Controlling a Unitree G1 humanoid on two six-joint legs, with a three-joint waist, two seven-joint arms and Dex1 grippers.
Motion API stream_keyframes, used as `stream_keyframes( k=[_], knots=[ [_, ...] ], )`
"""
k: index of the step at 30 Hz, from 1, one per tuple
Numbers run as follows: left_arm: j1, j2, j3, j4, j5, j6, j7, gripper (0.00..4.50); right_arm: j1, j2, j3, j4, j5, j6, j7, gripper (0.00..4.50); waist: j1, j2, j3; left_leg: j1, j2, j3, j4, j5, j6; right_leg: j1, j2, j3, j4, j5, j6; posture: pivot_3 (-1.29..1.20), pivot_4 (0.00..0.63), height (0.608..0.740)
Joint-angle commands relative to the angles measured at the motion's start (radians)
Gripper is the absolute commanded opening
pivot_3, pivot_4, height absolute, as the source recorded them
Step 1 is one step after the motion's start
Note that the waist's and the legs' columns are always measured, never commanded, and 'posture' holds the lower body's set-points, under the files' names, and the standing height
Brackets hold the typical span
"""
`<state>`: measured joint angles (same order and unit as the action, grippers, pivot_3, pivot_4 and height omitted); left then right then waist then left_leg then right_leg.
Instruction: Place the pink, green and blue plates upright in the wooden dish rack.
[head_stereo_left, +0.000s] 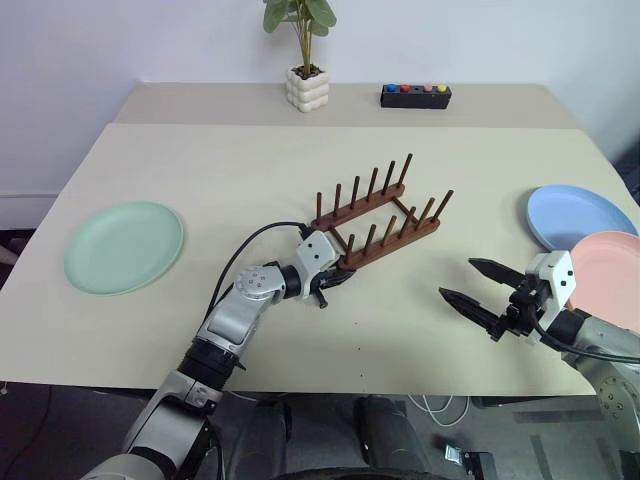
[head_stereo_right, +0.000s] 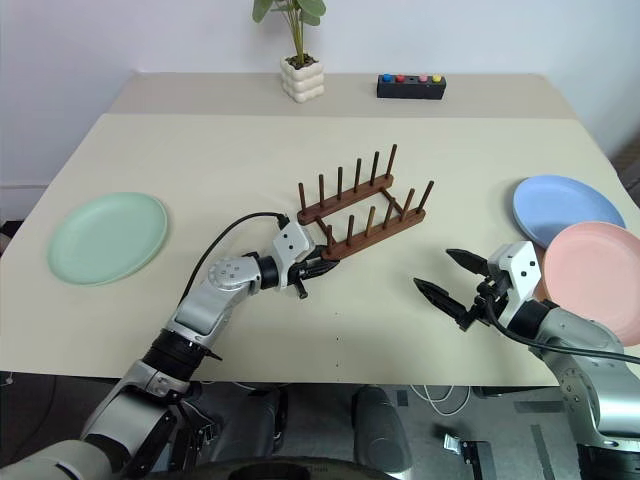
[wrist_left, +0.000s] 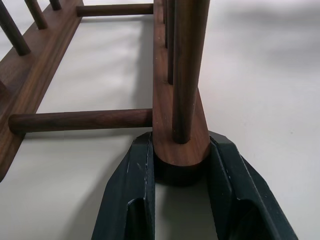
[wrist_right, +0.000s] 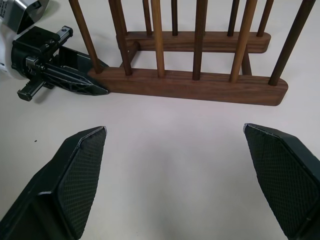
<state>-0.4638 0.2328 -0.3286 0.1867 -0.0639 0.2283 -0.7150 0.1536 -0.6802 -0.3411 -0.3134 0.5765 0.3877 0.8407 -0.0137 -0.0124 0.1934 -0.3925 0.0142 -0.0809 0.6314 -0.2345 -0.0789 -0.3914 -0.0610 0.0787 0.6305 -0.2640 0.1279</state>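
Note:
The wooden dish rack stands empty at the table's middle, set at a slant. My left gripper is shut on the near end of its front rail, one black finger pressed to each side of the rail end. To the right of the rack my right gripper hangs open above the table with nothing between its fingers, pointing toward the rack. The green plate lies flat at the far left. At the right edge lies the blue plate, with the pink plate overlapping its near side.
A potted plant in a white pot and a small black box with coloured buttons stand on the back table section. The table's front edge runs just below both arms.

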Motion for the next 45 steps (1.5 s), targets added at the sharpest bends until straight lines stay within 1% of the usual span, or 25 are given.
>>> stream_keyframes(
  k=[1,3,5,9,14,20,29,34,36,38,39,43,44,45],
  knots=[
    [0.022,0.02,0.012,0.012,0.011,-0.003,-0.005,0.78,0.003,-0.002,-0.029,-0.031,0.024,-0.009,0.009,4.5,0.0,0.0,0.0,0.0,0.0,0.0,0.0,0.0,0.0,0.0,0.0,0.0,0.0,0.0,0.0,0.0,0.15,0.73],
    [0.024,0.043,0.015,0.007,0.015,-0.028,-0.023,0.78,0.012,-0.008,-0.039,-0.029,0.029,-0.008,0.021,4.5,-0.002,0.0,0.0,0.0,0.0,0.0,0.0,0.0,0.0,0.0,0.0,0.0,0.0,0.0,0.0,0.0,0.15,0.73],
    [0.024,0.073,0.017,-0.006,-0.004,-0.051,-0.076,0.78,0.022,-0.018,-0.055,-0.023,0.035,-0.008,0.037,4.5,-0.005,0.0,0.0,0.0,0.0,0.0,-0.001,0.0,0.0,0.0,0.0,0.0,0.0,0.0,0.0,0.0,0.15,0.73],
    [0.021,0.133,0.03,-0.056,-0.093,-0.061,-0.229,0.78,0.036,-0.043,-0.084,-0.001,0.023,-0.015,0.058,4.5,-0.006,0.0,0.0,0.0,0.0,0.0,-0.002,0.0,0.0,-0.001,0.0,0.0,0.0,0.0,0.0,0.0,0.15,0.73],
    [-0.002,0.188,0.002,-0.064,-0.123,-0.097,-0.397,0.78,0.052,-0.054,-0.111,0.008,0.016,-0.017,0.06,4.5,0.001,0.0,0.0,-0.001,0.0,0.0,-0.001,0.0,0.0,-0.001,0.0,0.0,0.0,0.0,0.0,0.0,0.15,0.73],
    [-0.073,0.153,-0.026,0.024,-0.104,-0.157,-0.482,0.78,0.081,-0.046,-0.119,-0.01,0.019,-0.017,0.052,4.5,0.001,0.0,0.0,-0.002,0.0,0.0,0.0,0.0,0.0,-0.001,0.0,0.0,-0.001,0.0,0.0,0.0,0.15,0.73],
    [-0.235,0.076,-0.019,0.338,-0.048,-0.317,-0.504,0.78,0.12,-0.038,-0.144,-0.042,0.029,-0.013,0.033,4.5,-0.002,-0.001,0.001,-0.002,0.0,0.0,-0.001,0.0,0.0,-0.003,0.0,0.0,-0.001,0.0,0.0,0.0,0.15,0.73],
    [-0.277,0.048,-0.013,0.446,-0.034,-0.387,-0.513,0.78,0.14,-0.034,-0.155,-0.067,0.036,-0.008,0.021,4.5,-0.002,-0.001,0.001,-0.003,0.0,0.0,-0.001,0.0,0.0,-0.003,0.0,0.0,-0.001,0.0,0.0,0.0,0.15,0.73],
    [-0.285,0.043,-0.01,0.47,-0.032,-0.389,-0.517,0.78,0.144,-0.034,-0.158,-0.073,0.037,-0.007,0.017,4.5,-0.002,-0.001,0.001,-0.003,0.0,0.0,-0.001,0.0,0.0,-0.003,0.0,0.0,-0.001,0.0,0.0,0.0,0.15,0.73],
    [-0.29,0.04,0.001,0.48,-0.045,-0.365,-0.535,1.82,0.148,-0.032,-0.157,-0.078,0.038,-0.006,0.013,4.5,-0.001,-0.001,0.001,-0.003,0.0,0.0,-0.001,0.0,0.0,-0.003,0.0,0.0,-0.001,0.0,0.0,0.0,0.15,0.73],
    [-0.289,0.04,0.007,0.481,-0.047,-0.364,-0.533,2.23,0.15,-0.031,-0.157,-0.08,0.038,-0.007,0.013,4.5,-0.001,-0.001,0.001,-0.003,0.0,0.0,-0.001,0.0,0.0,-0.003,0.0,0.0,-0.001,0.0,0.0,0.0,0.15,0.73],
    [-0.278,0.048,0.039,0.466,-0.032,-0.363,-0.473,4.21,0.152,-0.033,-0.143,-0.077,0.027,-0.01,0.011,4.5,-0.002,-0.001,0.001,-0.003,0.0,0.0,-0.001,0.0,0.0,-0.003,0.0,0.0,-0.001,0.0,0.0,0.0,0.15,0.73],
    [-0.267,0.059,0.043,0.446,-0.031,-0.348,-0.466,4.48,0.153,-0.034,-0.14,-0.075,0.024,-0.012,0.013,4.5,-0.002,-0.001,0.001,-0.003,0.0,0.0,-0.001,0.0,0.0,-0.003,0.0,0.0,-0.001,0.0,0.0,0.0,0.15,0.73],
    [-0.252,0.075,0.05,0.417,-0.035,-0.309,-0.461,4.48,0.152,-0.035,-0.136,-0.07,0.018,-0.018,0.016,4.5,-0.003,-0.001,0.001,-0.003,0.0,0.0,-0.001,0.0,0.0,-0.003,0.0,0.0,-0.001,0.0,0.0,0.0,0.15,0.73]
  ],
)
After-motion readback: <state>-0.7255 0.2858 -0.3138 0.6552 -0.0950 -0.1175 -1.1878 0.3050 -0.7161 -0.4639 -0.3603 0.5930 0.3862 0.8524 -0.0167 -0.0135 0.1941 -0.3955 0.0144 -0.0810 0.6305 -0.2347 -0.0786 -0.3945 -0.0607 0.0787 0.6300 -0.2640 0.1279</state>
